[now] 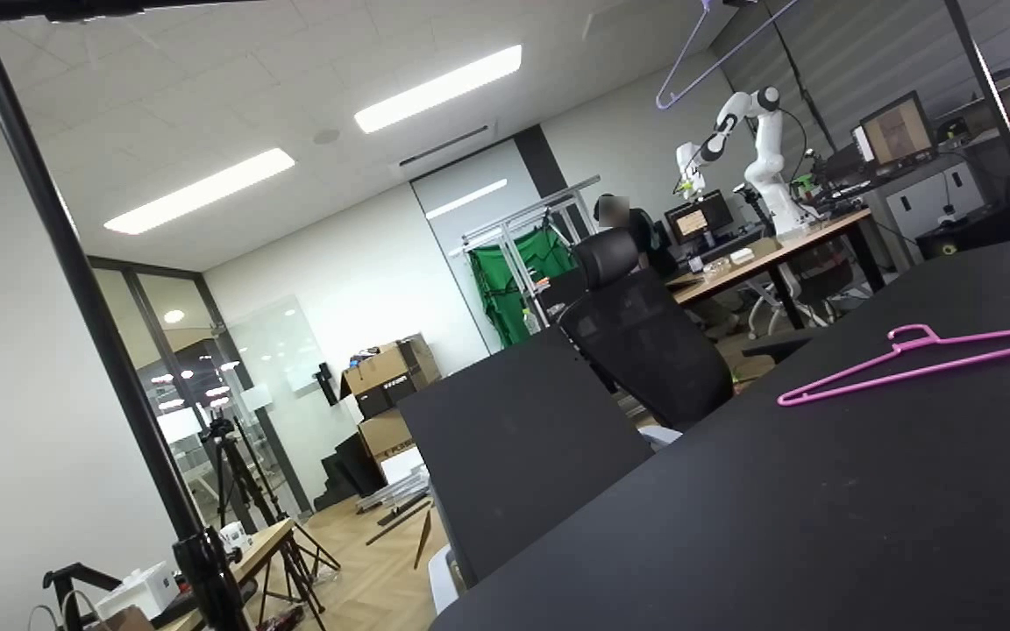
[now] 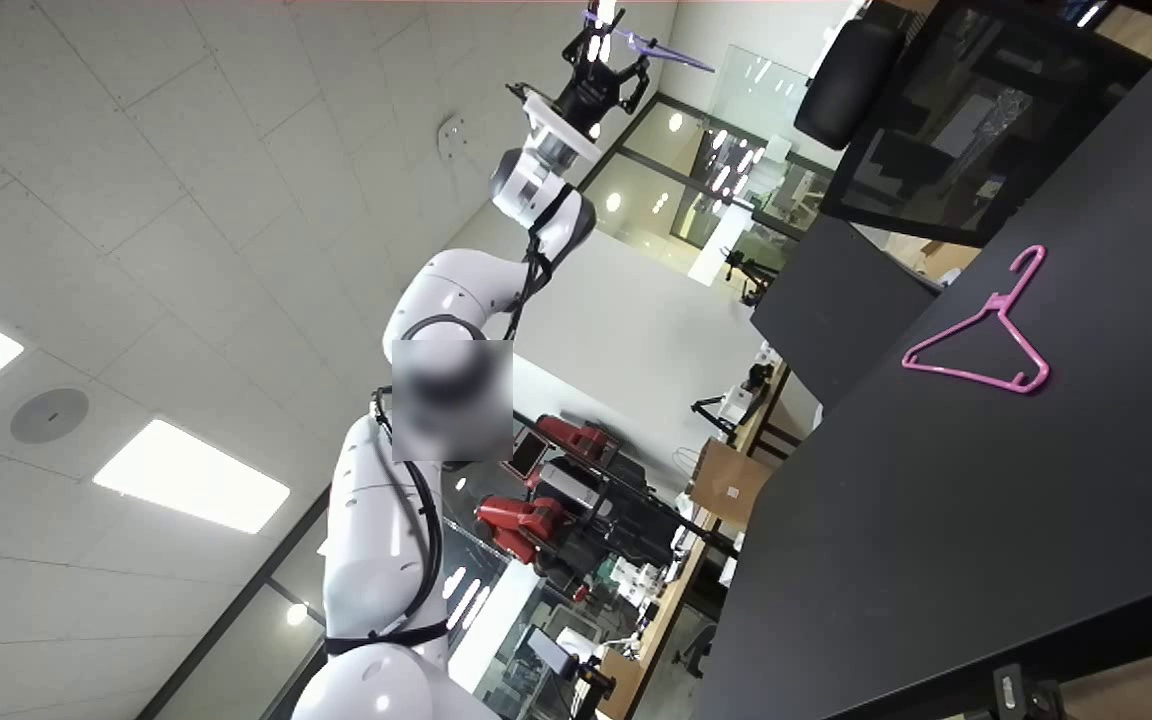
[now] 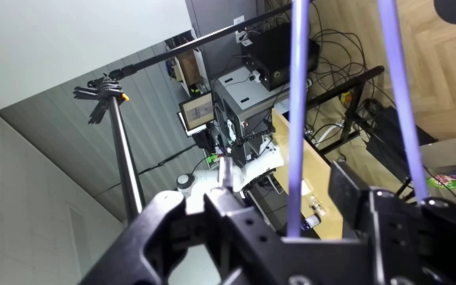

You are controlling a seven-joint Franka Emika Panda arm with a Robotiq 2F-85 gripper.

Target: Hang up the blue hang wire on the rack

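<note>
The blue hang wire, a thin blue-violet hanger, hangs tilted at the top right of an exterior view (image 1: 663, 104), its upper part cut off. It also shows beside my gripper (image 2: 604, 50) in an exterior view (image 2: 678, 57). In the wrist view my gripper (image 3: 285, 178) is open. One wire of the blue hang wire (image 3: 297, 118) runs between the spread fingers without visible finger contact; another wire passes outside the right finger. The rack's black bar (image 3: 123, 152) shows at the left of the wrist view; a black bar (image 1: 58, 5) also shows top left in an exterior view. Hook contact is hidden.
A pink hanger (image 1: 908, 368) lies on the black table (image 1: 777, 526), also in an exterior view (image 2: 1006, 330). A black rack pole (image 1: 75, 272) stands at the left. A black chair (image 1: 645, 333) and another white arm (image 1: 768, 149) stand beyond the table.
</note>
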